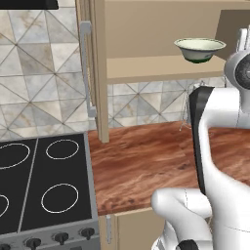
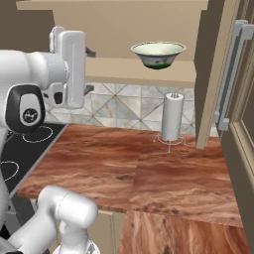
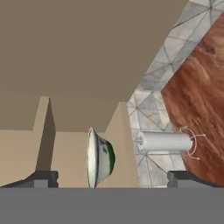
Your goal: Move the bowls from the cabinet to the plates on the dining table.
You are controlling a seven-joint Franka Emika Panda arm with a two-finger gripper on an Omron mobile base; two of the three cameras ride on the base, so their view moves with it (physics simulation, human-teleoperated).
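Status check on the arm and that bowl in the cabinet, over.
Gripper open, empty, lined up on bowl. Pale green-white bowl upright on open cabinet's shelf, untouched. Paper towel holder on counter below, clear of approach.

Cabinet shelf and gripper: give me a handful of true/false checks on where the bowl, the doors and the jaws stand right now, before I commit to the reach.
1. The pale green-white bowl sits upright on the cabinet shelf. True.
2. The gripper is closed on the bowl. False: its jaws stand wide open, one fingertip on either side of the bowl in the hand view, with nothing held.
3. The cabinet doors are shut. False: they are swung open and the shelf is exposed.
4. A paper towel roll stands upright on the wood counter below the shelf. True.
5. A second bowl sits on the black stove. False: its burners carry nothing.
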